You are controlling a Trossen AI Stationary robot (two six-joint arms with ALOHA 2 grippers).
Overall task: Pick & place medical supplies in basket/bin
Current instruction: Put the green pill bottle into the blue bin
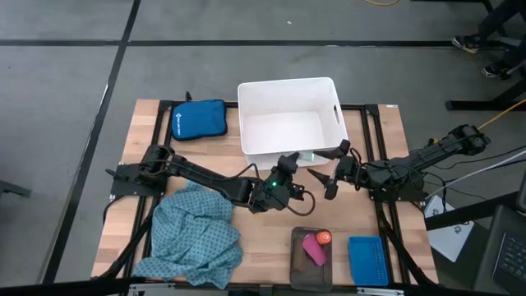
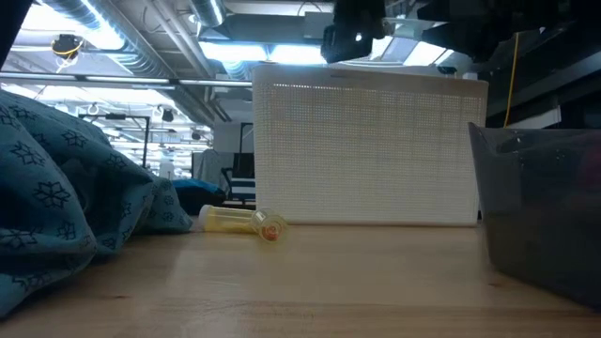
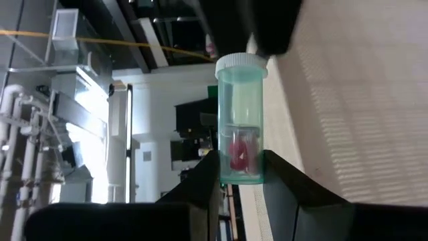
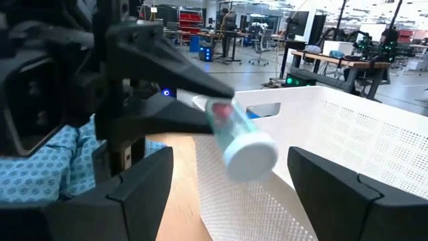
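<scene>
A clear vial (image 3: 241,120) with a white cap and red contents is being clenched between the fingers of the left end effector (image 1: 289,164), just beside the near wall of the white tub (image 1: 288,119). The right end effector (image 4: 227,194) is being held spread wide and empty, facing the vial's cap. The teal dotted cloth (image 1: 196,234) is lying on the bench (image 1: 263,238) at the near left, and the pink piece (image 1: 313,248) and orange piece (image 1: 324,237) are sitting in the dark tray (image 1: 296,261) beside the blue basket (image 1: 367,261).
</scene>
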